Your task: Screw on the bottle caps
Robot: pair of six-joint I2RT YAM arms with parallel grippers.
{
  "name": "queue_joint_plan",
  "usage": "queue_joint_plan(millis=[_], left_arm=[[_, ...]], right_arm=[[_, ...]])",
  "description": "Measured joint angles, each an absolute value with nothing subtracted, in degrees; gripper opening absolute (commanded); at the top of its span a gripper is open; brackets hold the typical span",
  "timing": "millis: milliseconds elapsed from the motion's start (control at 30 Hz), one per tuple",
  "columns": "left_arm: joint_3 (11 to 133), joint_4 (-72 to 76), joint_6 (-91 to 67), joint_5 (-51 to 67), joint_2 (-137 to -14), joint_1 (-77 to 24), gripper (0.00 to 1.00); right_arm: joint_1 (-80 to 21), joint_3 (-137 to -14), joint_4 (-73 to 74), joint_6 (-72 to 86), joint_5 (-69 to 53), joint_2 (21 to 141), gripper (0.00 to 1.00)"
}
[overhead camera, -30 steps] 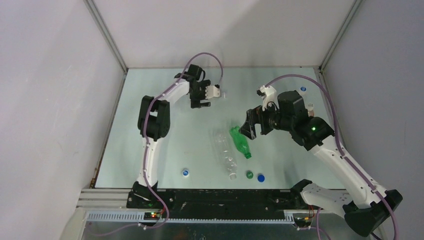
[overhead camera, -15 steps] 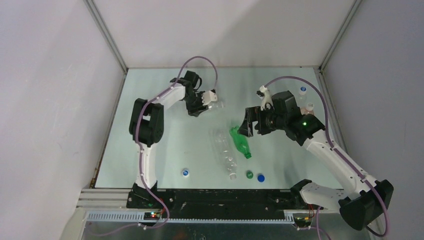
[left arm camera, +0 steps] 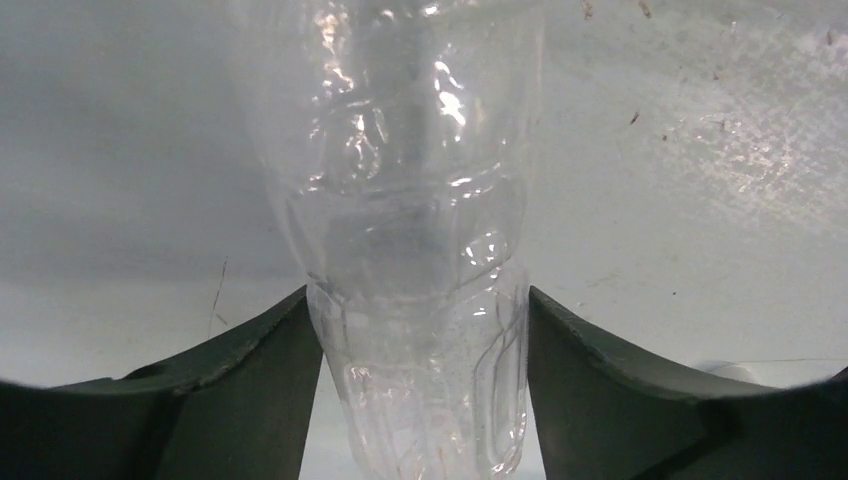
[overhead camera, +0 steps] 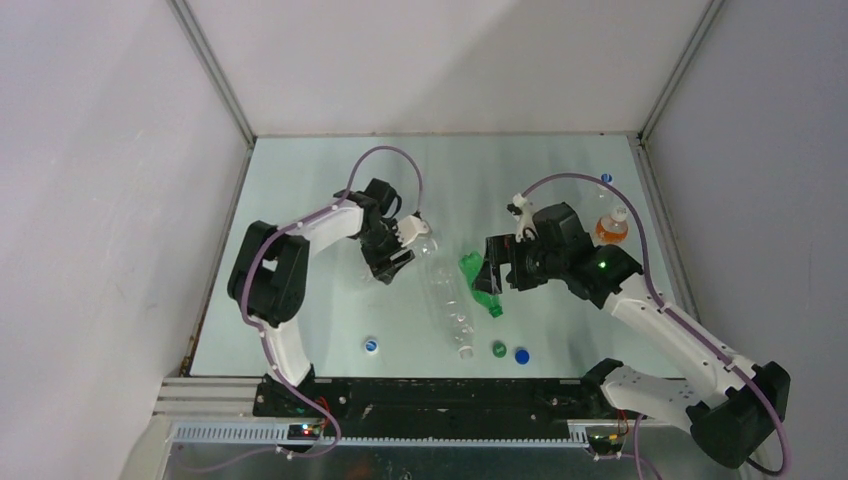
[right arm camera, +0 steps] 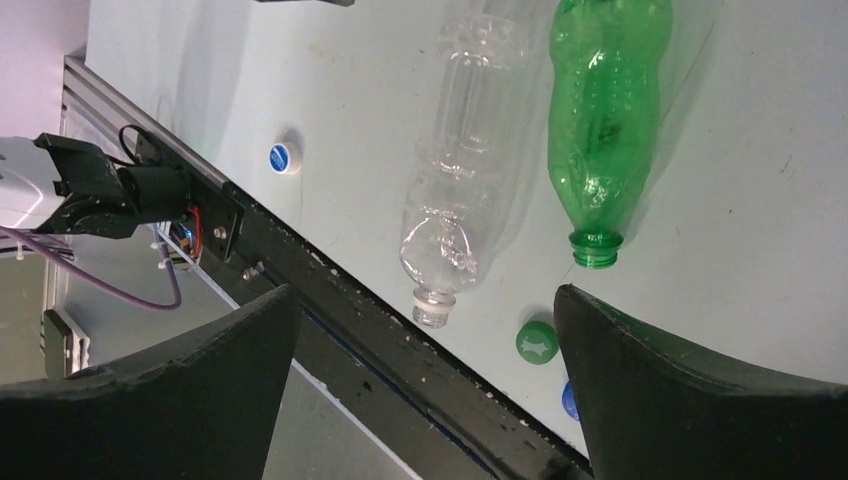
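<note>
My left gripper (overhead camera: 402,250) is partly open around a small clear bottle (overhead camera: 427,242); in the left wrist view both fingers are at its sides (left arm camera: 400,200). A larger clear bottle (overhead camera: 448,300) and a green bottle (overhead camera: 478,282) lie uncapped at mid-table, necks toward the near edge. My right gripper (overhead camera: 492,265) hangs open over the green bottle (right arm camera: 600,120), holding nothing (right arm camera: 425,330). Near the front edge lie a white-and-blue cap (overhead camera: 372,346), a green cap (overhead camera: 498,349) and a blue cap (overhead camera: 521,354). The right wrist view shows the green cap (right arm camera: 537,341) and the white-and-blue cap (right arm camera: 283,158).
An orange bottle (overhead camera: 611,229) with a white cap stands at the right, and a small blue-topped item (overhead camera: 606,180) sits behind it. Grey walls enclose the table on three sides. The black base rail (overhead camera: 430,395) runs along the near edge.
The left arm has drawn back toward the near side, with the small clear bottle between its fingers. The right arm shifted toward the near side over the green bottle, uncovering the orange bottle.
</note>
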State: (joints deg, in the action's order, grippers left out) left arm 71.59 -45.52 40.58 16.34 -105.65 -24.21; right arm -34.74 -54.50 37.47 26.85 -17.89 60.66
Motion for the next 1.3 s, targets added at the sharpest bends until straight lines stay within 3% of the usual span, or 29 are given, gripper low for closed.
queue_joint_plan(millis=[133,367,800,1067,1300], left_arm=[[71.64,-45.89,36.84,14.41,-105.8,-24.51,0.87],[75.35,-46.41,32.45,10.15,-109.86,-26.33,0.89],[76.36,-40.95,27.27,9.61,-109.97,-28.01,0.59],[67.55,-33.8,20.82,8.4,-87.9,-28.01,0.56],[60.38,-27.86,13.52,4.14,-63.96,-28.01,0.55]], right_arm=[[-36.1,-54.13,38.3,27.94,-15.7,60.66,0.99],[-37.67,-53.04,39.29,29.15,-11.44,60.64,0.99],[-44.1,-52.95,39.29,29.21,-6.52,61.06,0.94],[-51.33,-53.25,38.15,29.61,-3.53,62.24,0.92],[-60.14,-58.33,37.06,30.0,0.89,72.2,0.88]])
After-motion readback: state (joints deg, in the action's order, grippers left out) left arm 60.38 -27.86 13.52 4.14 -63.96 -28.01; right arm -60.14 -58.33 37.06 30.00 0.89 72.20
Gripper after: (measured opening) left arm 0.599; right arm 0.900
